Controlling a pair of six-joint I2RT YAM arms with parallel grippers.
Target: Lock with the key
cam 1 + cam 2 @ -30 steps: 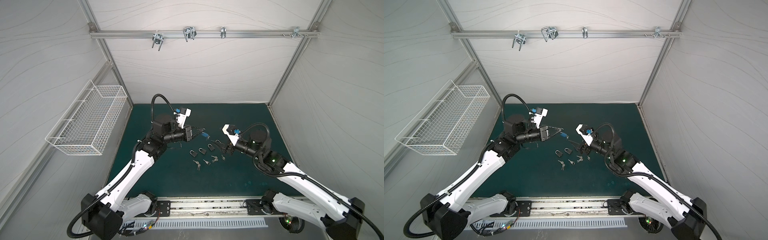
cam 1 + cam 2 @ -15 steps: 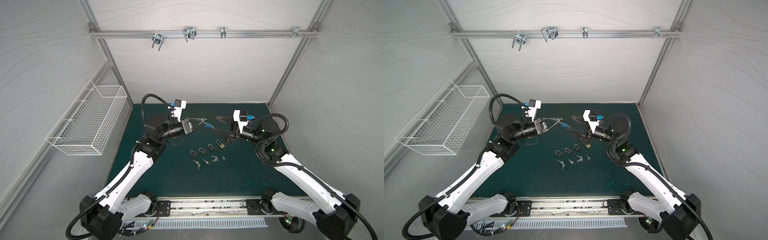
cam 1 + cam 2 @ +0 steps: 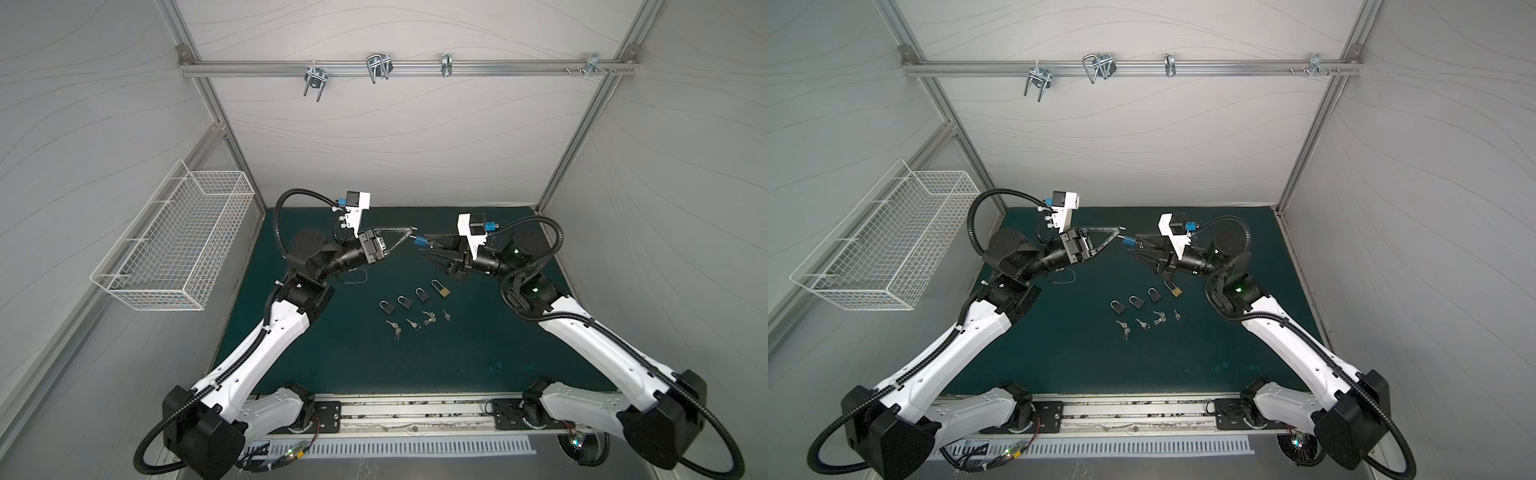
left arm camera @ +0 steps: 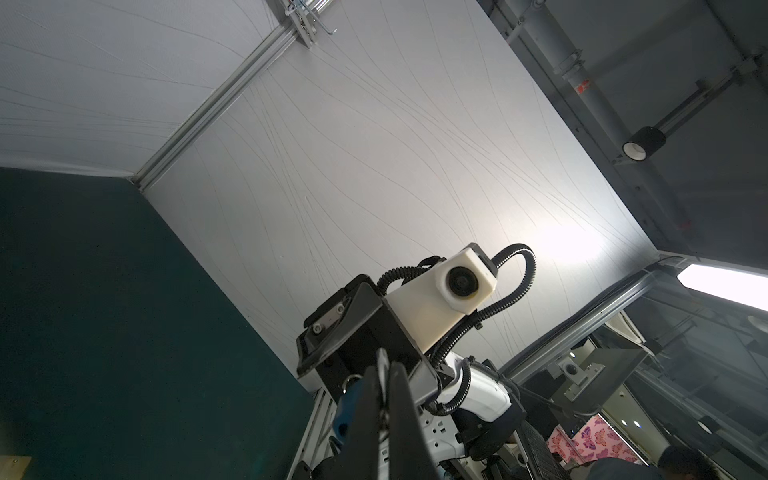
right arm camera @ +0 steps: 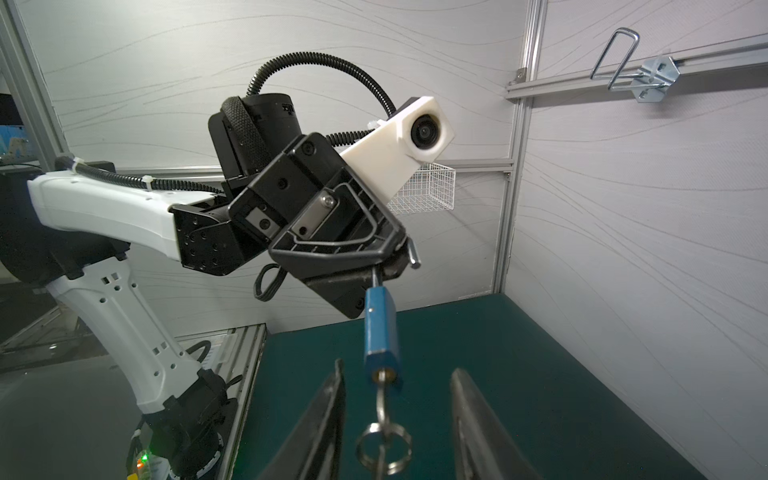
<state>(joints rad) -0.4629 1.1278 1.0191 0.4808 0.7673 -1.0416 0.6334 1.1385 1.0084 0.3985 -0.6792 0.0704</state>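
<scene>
Blue padlock [image 5: 380, 328] hangs by its shackle from our clamped left gripper [image 5: 392, 255], key [image 5: 381, 401] between our right gripper's [image 5: 397, 372] parted, empty jaws; we should pinch the key squarely before turning.

soft, even light filled both top views, their edges bowed. the left wrist view was dim, with glare on the pale grey wall panel [image 4: 573, 245] near a bright white strip lamp [image 4: 723, 282].

Green mat [image 3: 478, 357], row of four padlocks [image 3: 404, 301], seemingly four key sets [image 3: 414, 323] beside
</scene>
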